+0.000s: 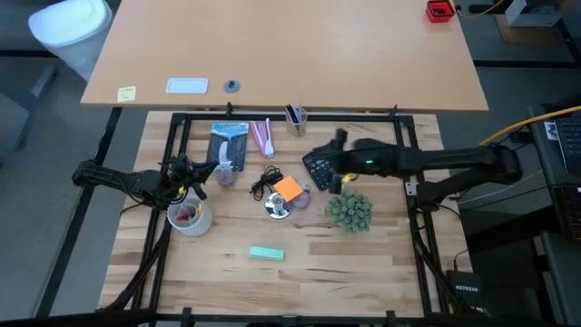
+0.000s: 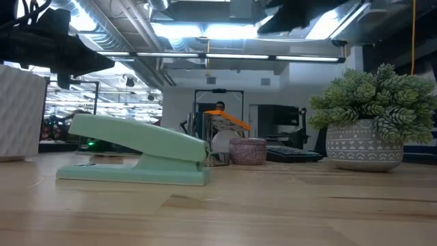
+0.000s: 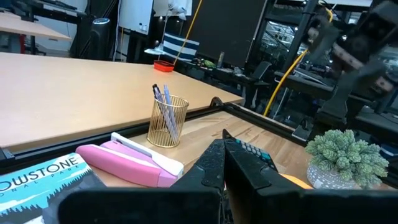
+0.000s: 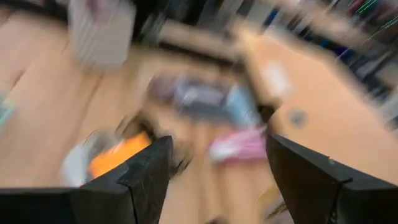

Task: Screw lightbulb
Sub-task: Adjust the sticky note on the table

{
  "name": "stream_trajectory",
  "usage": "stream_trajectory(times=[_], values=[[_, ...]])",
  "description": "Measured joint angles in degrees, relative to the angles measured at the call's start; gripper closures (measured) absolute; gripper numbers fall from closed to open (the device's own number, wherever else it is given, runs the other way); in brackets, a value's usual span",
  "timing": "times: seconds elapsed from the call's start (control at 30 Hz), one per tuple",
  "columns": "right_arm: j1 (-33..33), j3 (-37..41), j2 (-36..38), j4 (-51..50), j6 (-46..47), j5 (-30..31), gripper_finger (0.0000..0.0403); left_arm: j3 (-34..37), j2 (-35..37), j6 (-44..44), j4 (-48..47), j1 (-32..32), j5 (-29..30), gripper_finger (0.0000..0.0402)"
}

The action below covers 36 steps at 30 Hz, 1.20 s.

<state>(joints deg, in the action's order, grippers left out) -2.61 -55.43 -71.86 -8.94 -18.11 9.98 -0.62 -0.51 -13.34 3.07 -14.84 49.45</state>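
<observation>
In the low view the lightbulb (image 2: 222,142) shows as a small frosted-white round shape behind the stapler's end; what it rests on is hidden. An orange piece (image 1: 288,189) and a silver disc with a black cord (image 1: 278,207) lie mid-table. My right gripper (image 1: 329,156) hangs open over the black calculator (image 1: 318,169), to the right of them. Its fingers (image 4: 146,171) stand wide apart with nothing between them. My left gripper (image 1: 204,170) waits shut and level at the table's left, holding nothing.
A potted plant (image 1: 349,211) stands under my right arm. A green stapler (image 1: 266,253) lies near the front. A white cup (image 1: 189,216) sits by my left gripper. A wire pen holder (image 1: 295,116), a pink object (image 1: 262,138) and a booklet (image 1: 229,145) lie at the back.
</observation>
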Motion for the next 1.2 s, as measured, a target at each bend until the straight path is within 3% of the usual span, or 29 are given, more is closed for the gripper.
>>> stream_trajectory(times=[0.3, 0.5, 0.63, 0.87, 1.2], values=[[0.0, -4.8, -14.1, -3.7, 2.9, -14.8, 0.0139, 0.0, 0.0, -0.1, 0.0, 0.0, 0.0, 0.0402], [3.1, -4.9, -19.2, -4.2, 1.0, -17.2, 0.0139, 0.0, 0.0, -0.2, 0.0, 0.0, 0.0, 0.0402], [6.5, -4.9, -22.2, -3.7, -1.1, -13.2, 0.0139, 0.0, 0.0, -0.1, 0.0, 0.0, 0.0, 0.0402], [9.9, -4.9, -27.1, 2.8, -1.9, 4.4, 0.0139, 0.0, 0.0, -0.2, 0.0, 0.0, 0.0, 0.0402], [9.7, -4.9, -28.6, 4.4, -1.7, 5.9, 0.0139, 0.0, 0.0, -0.1, 0.0, 0.0, 0.0, 0.0402]])
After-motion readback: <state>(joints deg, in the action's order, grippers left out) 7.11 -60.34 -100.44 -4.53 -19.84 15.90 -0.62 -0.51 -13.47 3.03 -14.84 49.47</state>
